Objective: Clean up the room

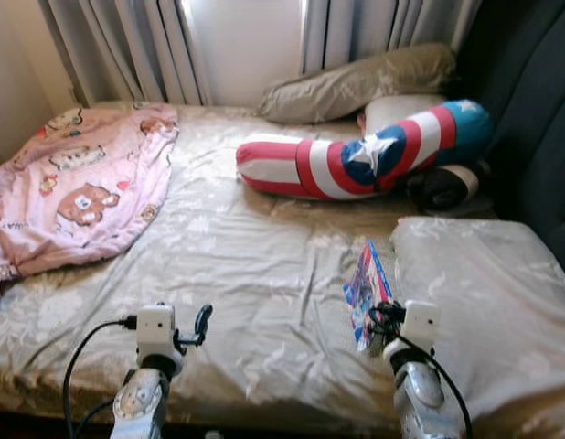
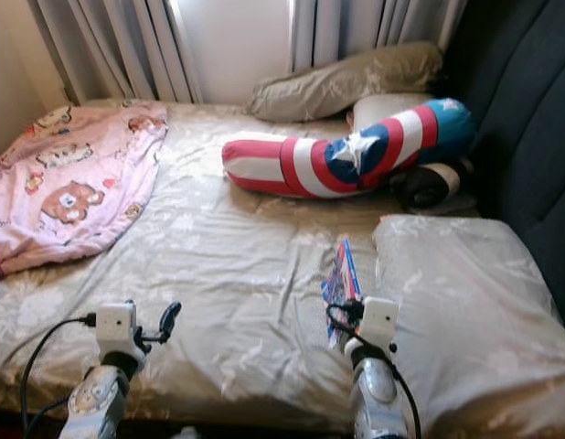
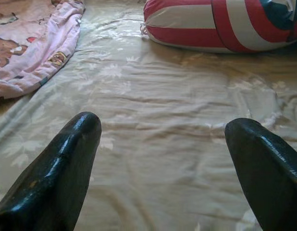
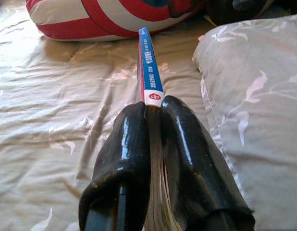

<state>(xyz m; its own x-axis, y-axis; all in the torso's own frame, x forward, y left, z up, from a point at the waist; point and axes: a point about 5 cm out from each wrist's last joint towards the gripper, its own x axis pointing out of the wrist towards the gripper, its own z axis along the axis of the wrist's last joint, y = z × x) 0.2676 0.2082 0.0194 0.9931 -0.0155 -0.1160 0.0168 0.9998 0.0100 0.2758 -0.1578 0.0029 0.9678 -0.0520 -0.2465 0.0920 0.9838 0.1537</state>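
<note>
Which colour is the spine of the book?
The book spine is blue with a white patch, clearest in the right wrist view.

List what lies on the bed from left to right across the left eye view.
pink cartoon blanket → left gripper, open over the sheet → striped star bolster → book clamped on edge in the right gripper → beige floral pillow.

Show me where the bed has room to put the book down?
Biggest bare sheet lies between the pink blanket, the striped bolster and the front pillow. The head end is crowded with pillows. The right hand grips the book.
</note>
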